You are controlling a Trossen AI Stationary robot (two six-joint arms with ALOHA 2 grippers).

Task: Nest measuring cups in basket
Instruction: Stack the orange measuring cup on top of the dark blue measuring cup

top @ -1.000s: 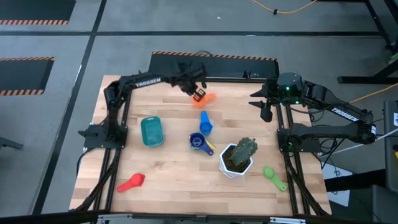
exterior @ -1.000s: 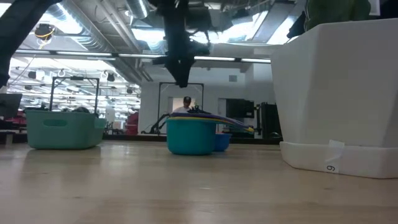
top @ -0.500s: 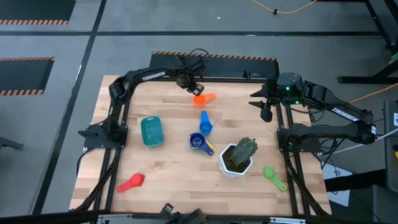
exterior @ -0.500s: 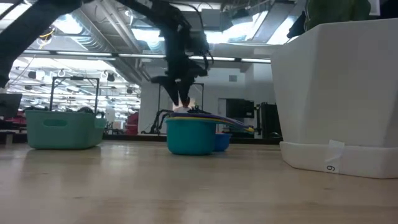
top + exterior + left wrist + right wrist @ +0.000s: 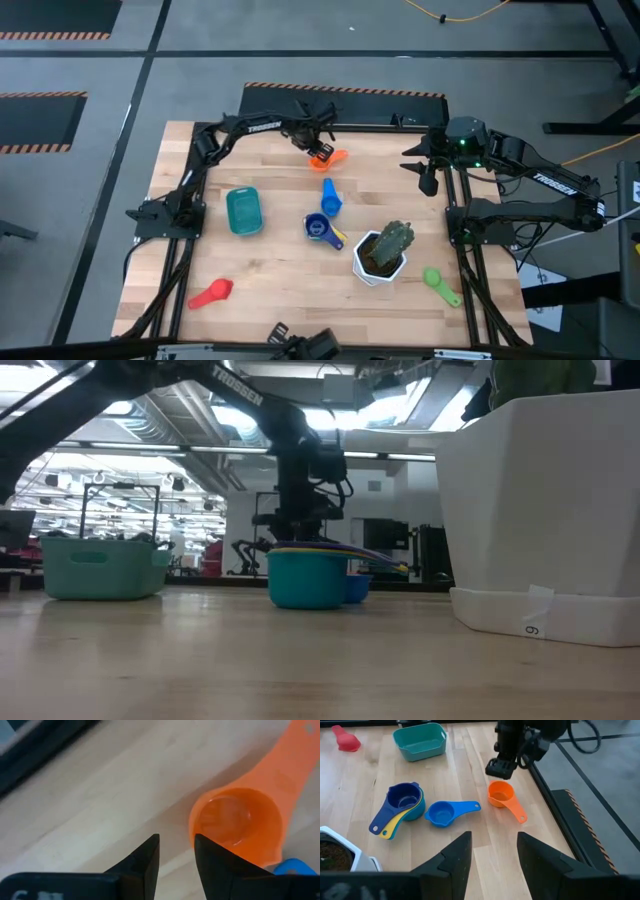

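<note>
— Seeing the left gripper [image 5: 317,147] hanging low by the orange cup [image 5: 328,158], out past the basket [image 5: 244,211] toward the far edge of the bench [image 5: 270,270]?

— Seeing it. Reading its fingers [image 5: 145,865] as parted only a little and gripping nothing, with bare wood showing in the gap.

— Placing the cup how?

— Sitting upright on the wood, well apart from the basket. Lying with its bowl just beside one finger, outside the gap; not managing to tell whether touching. Running its long axis, bowl to handle, away from the basket, with the bowl end nearest the fingers and the handle pointing off beyond.

— Judging the coming move, then?

— Probably needing a small sideways shift to get the bowl's rim between the fingers, then closing and carrying over to the basket.

— Counting on the right gripper [image 5: 428,180] at all?

— Hardly. Waiting farther from the basket than the cup, fingers apart and empty. Leaving the left arm plainly the nearer one.
</note>
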